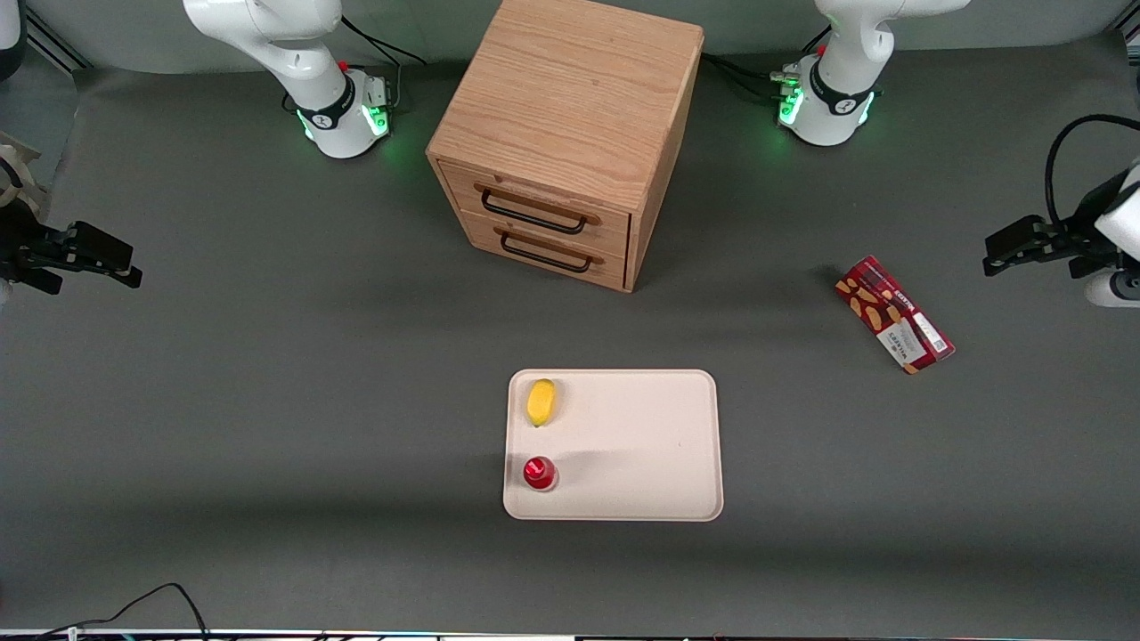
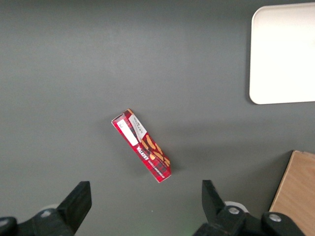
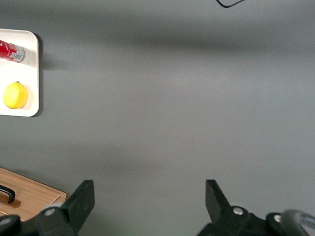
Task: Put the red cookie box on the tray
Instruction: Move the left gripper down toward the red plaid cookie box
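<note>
Box waiting, claw wide and empty

Your claw (image 2: 142,206) hangs with fingers spread apart above the desk (image 1: 267,401), near the working arm's edge. The red cookie box (image 1: 894,314) lies flat just beside and below it, long axis slanted to the desk edges, so you'd likely turn the wrist to grip across its narrow width. The tray (image 1: 641,445) sits well apart, mid-desk.

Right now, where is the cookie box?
The cookie box lies flat on the table toward the working arm's end, apart from the tray, below the open end effector.
</note>
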{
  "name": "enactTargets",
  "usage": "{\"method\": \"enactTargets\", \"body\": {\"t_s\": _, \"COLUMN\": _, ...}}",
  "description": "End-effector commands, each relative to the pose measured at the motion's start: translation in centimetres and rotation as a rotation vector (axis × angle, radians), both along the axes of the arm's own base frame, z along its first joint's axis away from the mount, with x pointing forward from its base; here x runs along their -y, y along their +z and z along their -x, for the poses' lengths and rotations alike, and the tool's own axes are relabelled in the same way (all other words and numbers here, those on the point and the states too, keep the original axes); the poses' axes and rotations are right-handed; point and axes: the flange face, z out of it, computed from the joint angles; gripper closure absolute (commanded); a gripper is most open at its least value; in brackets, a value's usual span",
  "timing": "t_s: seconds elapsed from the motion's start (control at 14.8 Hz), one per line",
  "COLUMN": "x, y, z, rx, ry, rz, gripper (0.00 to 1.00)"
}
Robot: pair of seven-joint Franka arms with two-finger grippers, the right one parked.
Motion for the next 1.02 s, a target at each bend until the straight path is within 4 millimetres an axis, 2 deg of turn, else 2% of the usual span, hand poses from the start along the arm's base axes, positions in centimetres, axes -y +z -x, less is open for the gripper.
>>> {"method": "enactTargets", "body": {"t_s": 0.0, "x": -0.6, "y": 0.4, "z": -0.3, "rx": -0.017, "ry": -0.041, "rz": 0.005, "gripper": 0.0}}
{"method": "enactTargets", "body": {"t_s": 0.27, "x": -0.3, "y": 0.3, "z": -0.2, "rx": -0.027, "ry": -0.016, "rz": 0.011, "gripper": 0.0}}
{"method": "enactTargets", "body": {"t_s": 0.41, "x": -0.2, "y": -0.8, "z": 0.2, "rx": -0.076, "ry": 0.059, "rz": 0.012, "gripper": 0.0}}
{"method": "enactTargets", "body": {"t_s": 0.54, "x": -0.2, "y": -3.0, "z": 0.1, "rx": -0.097, "ry": 0.206, "rz": -0.012, "gripper": 0.0}}
{"method": "enactTargets", "body": {"t_s": 0.68, "x": -0.4, "y": -6.6, "z": 0.2, "rx": -0.113, "ry": 0.277, "rz": -0.03, "gripper": 0.0}}
{"method": "enactTargets", "body": {"t_s": 0.75, "x": -1.2, "y": -8.5, "z": 0.3, "rx": -0.108, "ry": 0.3, "rz": -0.032, "gripper": 0.0}}
{"method": "enactTargets", "body": {"t_s": 0.81, "x": -2.8, "y": -9.9, "z": 0.5, "rx": -0.096, "ry": 0.327, "rz": -0.036, "gripper": 0.0}}
{"method": "enactTargets", "body": {"t_s": 0.95, "x": -4.3, "y": -13.1, "z": 1.2, "rx": -0.076, "ry": 0.345, "rz": -0.034, "gripper": 0.0}}
